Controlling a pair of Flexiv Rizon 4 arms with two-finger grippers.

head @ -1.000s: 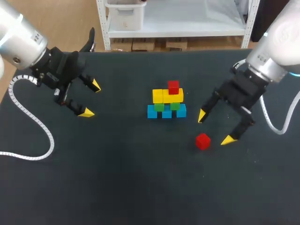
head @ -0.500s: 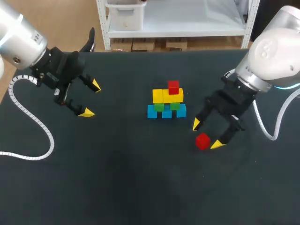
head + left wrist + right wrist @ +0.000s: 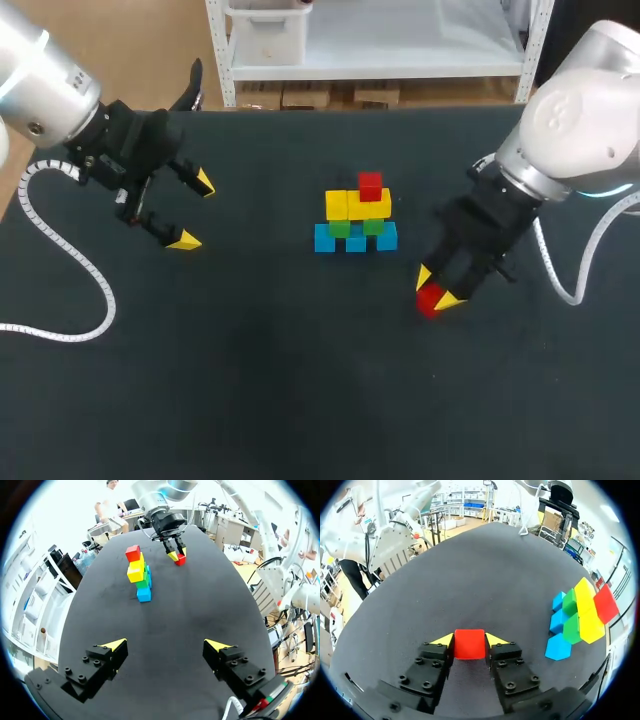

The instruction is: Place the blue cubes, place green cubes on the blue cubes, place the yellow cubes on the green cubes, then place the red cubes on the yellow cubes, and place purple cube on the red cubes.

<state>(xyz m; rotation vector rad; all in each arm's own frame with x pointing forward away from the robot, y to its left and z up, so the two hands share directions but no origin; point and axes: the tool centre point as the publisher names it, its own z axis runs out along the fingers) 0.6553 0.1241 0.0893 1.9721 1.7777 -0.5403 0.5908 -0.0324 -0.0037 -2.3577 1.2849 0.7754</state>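
Currently, the right gripper (image 3: 436, 288) is closed on the loose red cube (image 3: 469, 644), with one finger against each side. The cube sits on the table (image 3: 250, 380), near the stack (image 3: 356, 215) of blue, green, yellow and red cubes. The left gripper (image 3: 193, 211) hangs wide open and empty, well apart from the stack.

Cube stack (image 3: 356, 220) is sitting mid bench (image 3: 250, 400); loose cube (image 3: 429, 301) is lying right of it, nearer the robot, fingers (image 3: 424, 276) of right gripper (image 3: 436, 288) touching both its sides. Left gripper (image 3: 194, 211) is hanging well left of stack.
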